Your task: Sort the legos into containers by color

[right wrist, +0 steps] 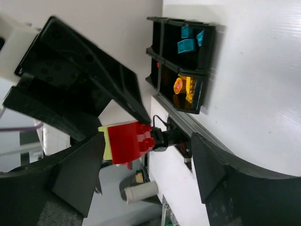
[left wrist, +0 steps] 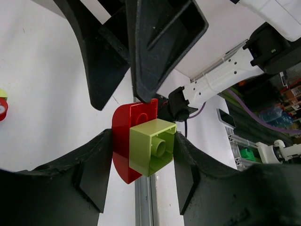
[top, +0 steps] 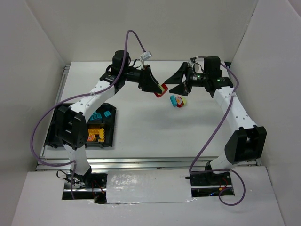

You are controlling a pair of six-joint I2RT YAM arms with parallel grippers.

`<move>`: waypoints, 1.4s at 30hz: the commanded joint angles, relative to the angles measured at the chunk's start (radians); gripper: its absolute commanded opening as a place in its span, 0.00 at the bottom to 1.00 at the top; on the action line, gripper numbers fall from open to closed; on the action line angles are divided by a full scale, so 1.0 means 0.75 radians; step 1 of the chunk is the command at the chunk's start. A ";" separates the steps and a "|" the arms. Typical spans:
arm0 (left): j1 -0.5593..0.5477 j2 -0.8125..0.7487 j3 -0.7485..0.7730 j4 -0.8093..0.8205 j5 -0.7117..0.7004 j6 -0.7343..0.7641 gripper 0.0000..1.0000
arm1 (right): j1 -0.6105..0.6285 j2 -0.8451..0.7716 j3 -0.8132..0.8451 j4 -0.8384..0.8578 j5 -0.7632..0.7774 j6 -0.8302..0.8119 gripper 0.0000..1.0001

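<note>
**Inspector:** Nearest first. What is the tray holding?

**Assistant:** The tray (top: 113,127), lower left of the overhead frame, is carrying cyan bricks (top: 98,116) and orange bricks (top: 95,133). Loose bricks (top: 178,101) are lying right of centre on the table (top: 141,132).

**Inspector:** And the held piece?

**Assistant:** Upper centre, the left gripper (left wrist: 143,155) is clamping a red-and-lime brick (left wrist: 150,146), its stack axis spanning the fingers. The right gripper (right wrist: 148,141) is facing it from the right, jaws spread wide around the red end. I cannot confirm contact. Judging by this, a handover to the right gripper is pending.
</note>
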 commanded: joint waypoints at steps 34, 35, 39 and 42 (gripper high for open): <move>0.002 -0.054 0.043 -0.161 -0.040 0.168 0.00 | 0.136 0.030 0.008 0.031 -0.100 -0.217 0.44; 0.000 -0.056 0.043 -0.165 -0.042 0.170 0.00 | 0.138 0.030 0.014 0.020 -0.090 -0.240 0.44; 0.000 -0.066 0.039 -0.167 -0.054 0.170 0.00 | 0.150 0.052 0.041 -0.060 -0.090 -0.295 0.38; 0.002 -0.071 0.032 -0.167 -0.058 0.170 0.00 | 0.148 0.026 -0.004 0.020 -0.130 -0.248 0.11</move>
